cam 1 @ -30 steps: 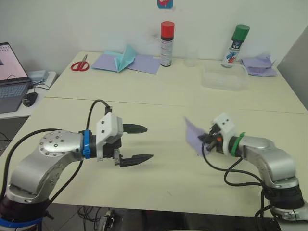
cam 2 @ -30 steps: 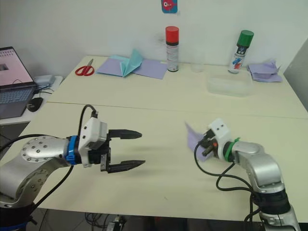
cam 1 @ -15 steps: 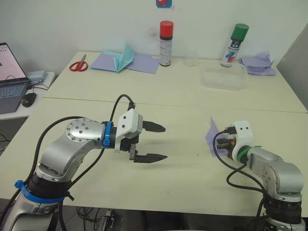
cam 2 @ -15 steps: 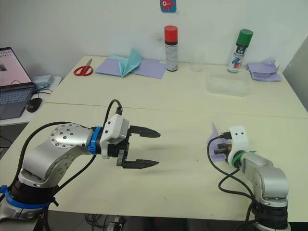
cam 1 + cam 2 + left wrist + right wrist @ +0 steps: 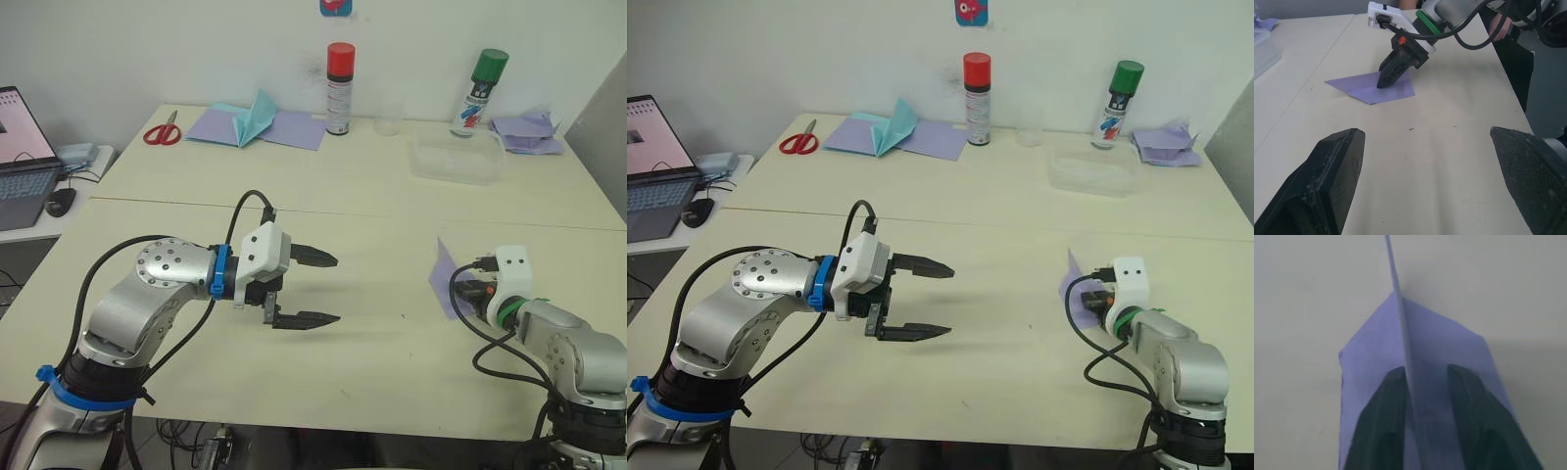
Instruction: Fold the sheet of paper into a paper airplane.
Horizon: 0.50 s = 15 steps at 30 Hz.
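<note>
The sheet of paper (image 5: pixel 445 280) is lavender and folded to a point. It rests on the table at the right, well back from the front edge. My right gripper (image 5: pixel 467 292) is partly open around its near side. In the right wrist view a raised crease of the sheet (image 5: pixel 1442 345) runs up between the two fingers (image 5: pixel 1382 423). The left wrist view shows the sheet (image 5: pixel 1362 87) lying nearly flat under the right gripper (image 5: pixel 1386 80). My left gripper (image 5: pixel 337 289) hovers open over the table's middle, well left of the paper and pointing toward it. The paper airplane is at the back of the table.
Along the back edge stand a red-capped spray can (image 5: pixel 339 89), a green-capped can (image 5: pixel 480 92) and a clear container (image 5: pixel 457 158). A teal paper plane (image 5: pixel 254 117) lies on lavender sheets beside scissors (image 5: pixel 162 130). Crumpled lavender paper (image 5: pixel 527 133) is back right, a laptop (image 5: pixel 20 162) far left.
My right gripper has drawn the paper to the right, toward the table's right side. My left gripper swung toward the middle a second ago and has since held still, open.
</note>
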{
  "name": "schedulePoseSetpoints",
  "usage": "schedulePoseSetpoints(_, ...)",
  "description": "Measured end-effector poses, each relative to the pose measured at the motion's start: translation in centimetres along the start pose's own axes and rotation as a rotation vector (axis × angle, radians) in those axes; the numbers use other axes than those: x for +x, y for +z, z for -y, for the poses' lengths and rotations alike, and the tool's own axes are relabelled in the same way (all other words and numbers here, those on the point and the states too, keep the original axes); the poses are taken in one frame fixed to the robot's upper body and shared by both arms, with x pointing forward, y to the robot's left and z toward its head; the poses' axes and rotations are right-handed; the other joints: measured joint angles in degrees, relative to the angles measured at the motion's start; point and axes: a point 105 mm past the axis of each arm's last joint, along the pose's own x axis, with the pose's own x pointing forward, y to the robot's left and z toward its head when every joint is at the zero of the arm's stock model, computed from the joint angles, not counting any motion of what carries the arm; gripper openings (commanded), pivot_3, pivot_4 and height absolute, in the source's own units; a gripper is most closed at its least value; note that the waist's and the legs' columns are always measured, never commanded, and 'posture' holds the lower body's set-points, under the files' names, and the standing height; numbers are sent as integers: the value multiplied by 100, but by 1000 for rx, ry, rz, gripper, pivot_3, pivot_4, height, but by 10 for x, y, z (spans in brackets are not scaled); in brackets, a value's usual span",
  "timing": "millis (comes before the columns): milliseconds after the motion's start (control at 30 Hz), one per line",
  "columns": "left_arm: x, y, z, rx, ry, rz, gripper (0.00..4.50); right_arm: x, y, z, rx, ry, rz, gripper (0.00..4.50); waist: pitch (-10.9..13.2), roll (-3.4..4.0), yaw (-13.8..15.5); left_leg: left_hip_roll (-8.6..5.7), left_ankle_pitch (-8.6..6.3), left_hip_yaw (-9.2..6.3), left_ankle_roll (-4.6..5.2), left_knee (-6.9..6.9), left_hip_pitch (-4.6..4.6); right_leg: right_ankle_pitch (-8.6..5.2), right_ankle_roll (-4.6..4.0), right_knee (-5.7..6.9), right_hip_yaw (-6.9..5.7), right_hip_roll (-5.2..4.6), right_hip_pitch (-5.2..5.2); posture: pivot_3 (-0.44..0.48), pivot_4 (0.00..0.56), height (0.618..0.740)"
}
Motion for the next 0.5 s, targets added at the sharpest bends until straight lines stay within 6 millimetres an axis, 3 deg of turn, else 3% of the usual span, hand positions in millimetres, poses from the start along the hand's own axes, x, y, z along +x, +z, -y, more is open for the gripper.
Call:
schedulePoseSetpoints(200, -2, -3, 1, -2, 4, -9, 4500, -8, 17, -8, 28, 81, 87, 4446, 2, 3, 0, 1, 0, 1, 0, -1, -1, 0, 0, 0, 0, 0, -2, 0, 150, 740)
schedulePoseSetpoints(367, -18, -11, -3, -15, 24, -66, 4500, -29, 44, -8, -87, 186, 139, 4446, 10, 14, 0, -2, 0, 3, 1, -1, -1, 0, 1, -2, 1, -1, -2, 0, 150, 740)
schedulePoseSetpoints(500, -69, -37, -23, -76, 183, -184, 4500, -68, 65, 9, -401, 377, 141, 4446, 34, 33, 4, 4, -2, -5, 3, -5, 1, -3, 5, -12, -10, 3, 0, 0, 150, 740)
